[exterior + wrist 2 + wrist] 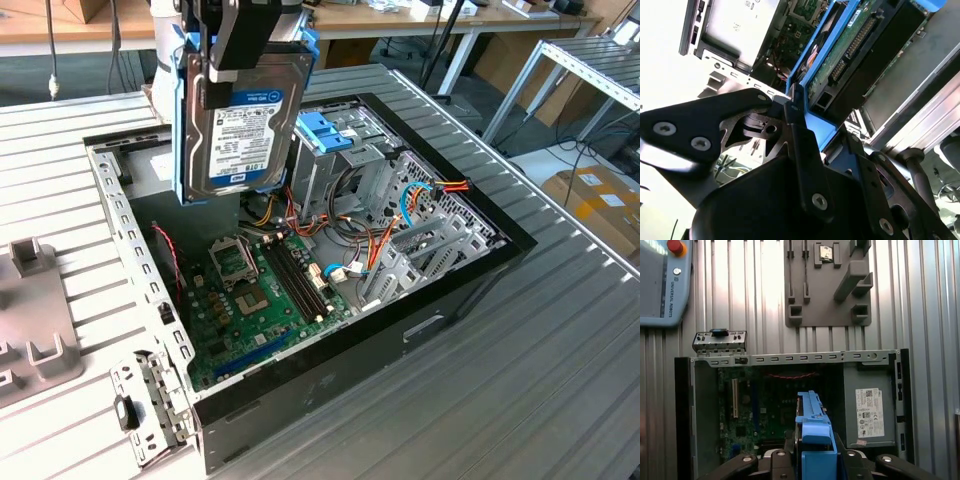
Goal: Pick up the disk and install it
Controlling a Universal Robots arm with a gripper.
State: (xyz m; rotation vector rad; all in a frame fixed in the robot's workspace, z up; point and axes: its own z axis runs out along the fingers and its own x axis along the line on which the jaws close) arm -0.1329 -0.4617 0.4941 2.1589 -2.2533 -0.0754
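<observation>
The disk (243, 120) has a smooth, silvery metal lid with a paper label, framed by glossy blue plastic rails. The gripper (812, 459) is matt black (its screws are bright metal). The table (520, 380) is ribbed, brushed metal. The case (400, 330) is matt black outside, bare sheet metal inside. The fixture (827, 295) looks like matt grey plastic; the box (595, 198) is cardboard.

blue-railed disk (240, 120), upright, held aloft
</observation>
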